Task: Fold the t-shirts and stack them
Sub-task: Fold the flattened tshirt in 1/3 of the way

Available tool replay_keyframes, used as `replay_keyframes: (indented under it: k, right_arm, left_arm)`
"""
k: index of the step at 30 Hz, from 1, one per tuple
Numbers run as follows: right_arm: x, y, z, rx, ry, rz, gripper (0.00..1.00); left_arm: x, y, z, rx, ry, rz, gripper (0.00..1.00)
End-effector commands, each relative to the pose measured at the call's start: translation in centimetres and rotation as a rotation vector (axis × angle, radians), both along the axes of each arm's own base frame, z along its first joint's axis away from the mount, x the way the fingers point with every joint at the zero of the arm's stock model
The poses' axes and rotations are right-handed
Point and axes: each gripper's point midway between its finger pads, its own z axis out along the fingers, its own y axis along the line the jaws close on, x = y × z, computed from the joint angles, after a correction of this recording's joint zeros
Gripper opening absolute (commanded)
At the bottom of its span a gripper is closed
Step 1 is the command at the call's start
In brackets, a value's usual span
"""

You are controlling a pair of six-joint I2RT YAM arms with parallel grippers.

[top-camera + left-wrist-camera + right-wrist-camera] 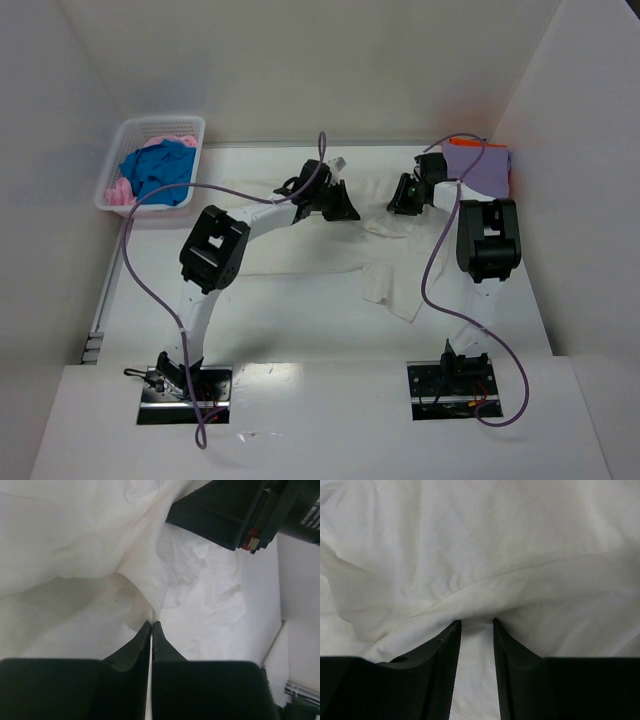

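The large cream-white t-shirt lies rumpled across the middle of the table. My left gripper is over its middle, shut on a raised fold of this shirt, pinched right at the tips. To its right, my right gripper stands open, its tips pushed against a fold of the same shirt, with nothing clamped between the pads. A folded lavender-purple t-shirt lies on an orange one at the far right. Blue and pink t-shirts lie in the basket.
A white lattice basket stands at the far left corner. White walls close in the table on the left, back and right. The right gripper's black body shows close by in the left wrist view. Purple cables loop over both arms.
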Motion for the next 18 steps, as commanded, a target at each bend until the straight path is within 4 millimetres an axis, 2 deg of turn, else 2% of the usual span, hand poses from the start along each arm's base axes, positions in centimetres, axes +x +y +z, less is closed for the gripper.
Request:
replay_keyframes:
  k: [1,9,13,18]
  right_arm:
    - [0.9,-0.2,-0.7,-0.036,-0.009,-0.002,0.38]
    - [1.0,-0.2,-0.5,-0.036,-0.009,-0.002,0.37]
    - [1.1,-0.3,-0.5,-0.043,-0.009,-0.008,0.37]
    - [1.0,-0.3,-1.0,-0.049,-0.003,-0.001,0.37]
  left_arm:
    - [0.0,-0.1,5.0,-0.147,0.062,-0.011,0.00]
    - [-2.1,-0.1,3.7,-0.202,0.209,-0.049,0.00]
    - [-2.9,-0.3,4.4,-0.229,0.226,-0.086,0.00]
    - [-3.8,0.9,1.6,-0.165,0.275,-0.036,0.00]
